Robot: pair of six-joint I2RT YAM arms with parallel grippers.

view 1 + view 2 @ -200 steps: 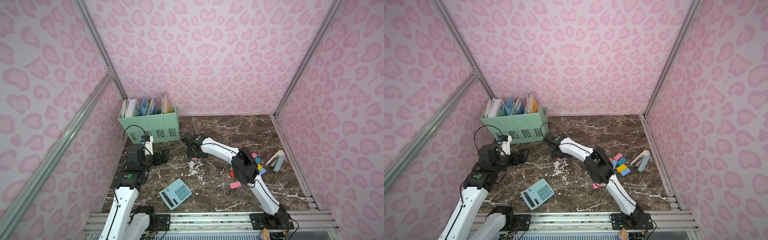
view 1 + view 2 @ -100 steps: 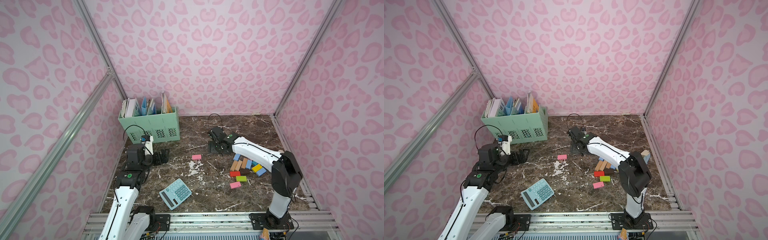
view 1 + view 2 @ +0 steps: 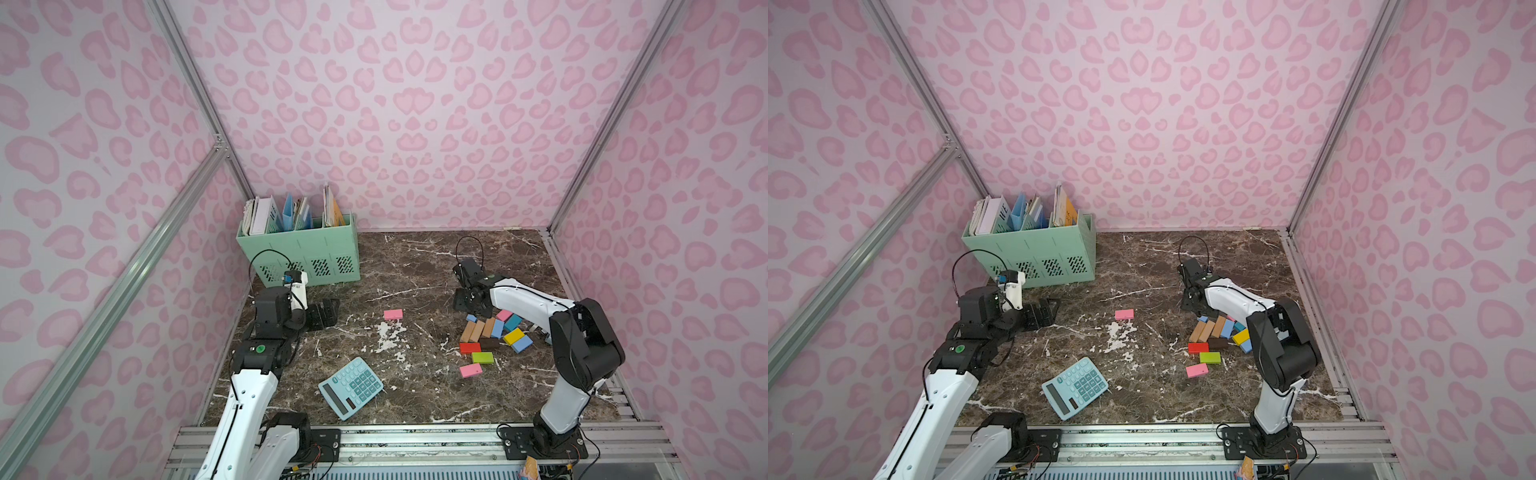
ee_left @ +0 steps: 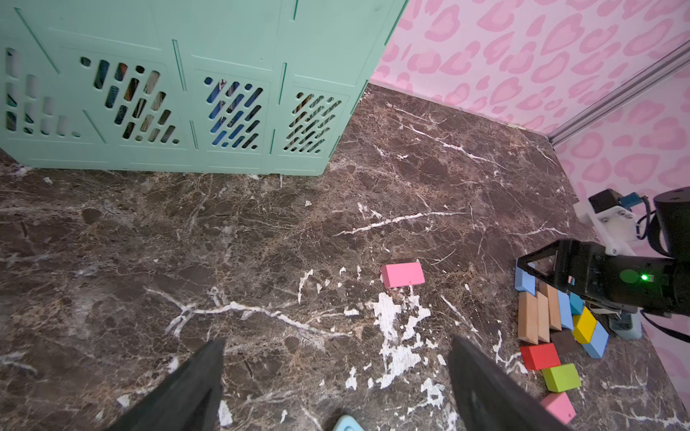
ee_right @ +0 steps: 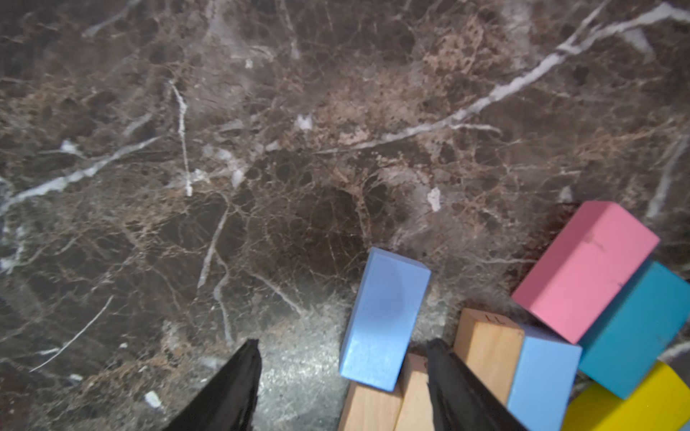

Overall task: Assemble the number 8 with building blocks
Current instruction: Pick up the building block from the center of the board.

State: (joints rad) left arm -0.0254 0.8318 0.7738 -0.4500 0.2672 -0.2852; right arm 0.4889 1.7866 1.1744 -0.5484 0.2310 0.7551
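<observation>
Building blocks (image 3: 478, 331) cluster on the table (image 3: 415, 270), right side; one pink block (image 3: 392, 314) alone mid-table | right fingers (image 5: 231, 388) apart, straddling a light-blue block (image 5: 384, 321), apparently the pick-up step | left fingers (image 4: 186, 392) apart, idle | next: close, carry beside pink.

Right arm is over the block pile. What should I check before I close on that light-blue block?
1. The right end effector is open: ok, jaws apart.
2. The light-blue block sits between its fingers: ok, though off-centre, close to one finger.
3. Neighbours out of the grasp: not ok. A wooden block lies right beside that finger, and the light-blue block touches the wooden ones.
4. Target flat on the table: cannot tell. One end may rest on the wood.
5. The left end effector is open, empty and away from the pile: ok.
6. The lone pink block lies mid-table, with the calculator apart from it: ok.
</observation>
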